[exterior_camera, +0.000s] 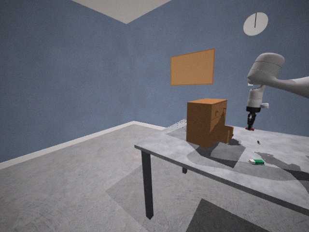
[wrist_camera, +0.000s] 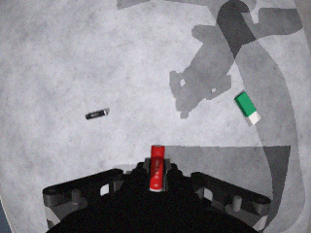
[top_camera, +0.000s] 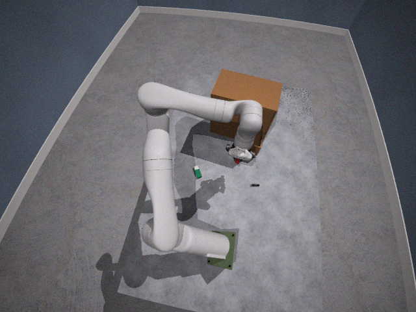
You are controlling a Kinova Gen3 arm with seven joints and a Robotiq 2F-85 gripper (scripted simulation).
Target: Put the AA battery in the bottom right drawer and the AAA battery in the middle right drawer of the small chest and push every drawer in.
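"Where is the AA battery (top_camera: 236,161) (exterior_camera: 252,129) (wrist_camera: 157,170)?"

"The gripper (top_camera: 238,158) (exterior_camera: 249,128) (wrist_camera: 156,166) has it pinched, held up in front of the chest (top_camera: 246,87) (exterior_camera: 199,121). The AAA battery (top_camera: 255,184) (exterior_camera: 258,142) (wrist_camera: 97,114) lies farther out from the chest's front."

"What could go wrong?"

"The bottom right drawer (top_camera: 258,149) (exterior_camera: 229,135) juts from the chest. If the fingers catch its wall, it might droop or slide out. Releasing off-centre could bounce the red cell off the rim, onto the table before the chest."
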